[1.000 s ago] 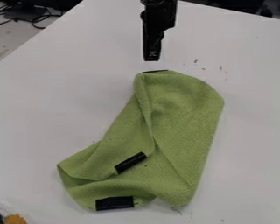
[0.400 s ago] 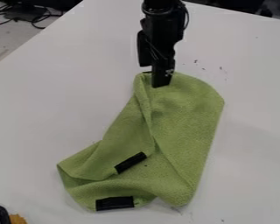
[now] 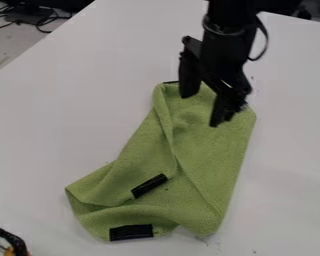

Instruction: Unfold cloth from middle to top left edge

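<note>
I'm likely lining up the grasp, my gripper (image 3: 205, 104) spread and empty above the upper end of the folded cloth (image 3: 206, 160) mid-surface (image 3: 69, 115); next I should pinch a single layer.

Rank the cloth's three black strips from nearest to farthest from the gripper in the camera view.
1. Top strip: cloth's upper edge, just left of the gripper in view
2. Middle strip: slanting, cloth's lower half
3. Bottom strip: cloth's lower edge
</note>
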Tool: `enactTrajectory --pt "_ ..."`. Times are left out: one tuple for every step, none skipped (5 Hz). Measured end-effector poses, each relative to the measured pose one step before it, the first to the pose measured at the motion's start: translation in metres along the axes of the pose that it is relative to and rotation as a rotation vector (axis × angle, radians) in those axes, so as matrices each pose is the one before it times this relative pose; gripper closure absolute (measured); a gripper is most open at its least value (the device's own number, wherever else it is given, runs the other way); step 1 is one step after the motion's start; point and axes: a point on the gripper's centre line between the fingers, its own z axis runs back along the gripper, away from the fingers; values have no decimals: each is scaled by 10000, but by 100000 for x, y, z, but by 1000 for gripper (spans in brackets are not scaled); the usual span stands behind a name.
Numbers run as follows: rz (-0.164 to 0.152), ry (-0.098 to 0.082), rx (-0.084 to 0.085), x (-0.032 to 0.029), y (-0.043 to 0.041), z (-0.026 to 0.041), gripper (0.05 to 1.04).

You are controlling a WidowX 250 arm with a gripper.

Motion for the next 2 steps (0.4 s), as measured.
enactTrajectory --pt "385 -120 238 599 -1978 435 83" --pt "923 99 79 422 -1580 1052 83"
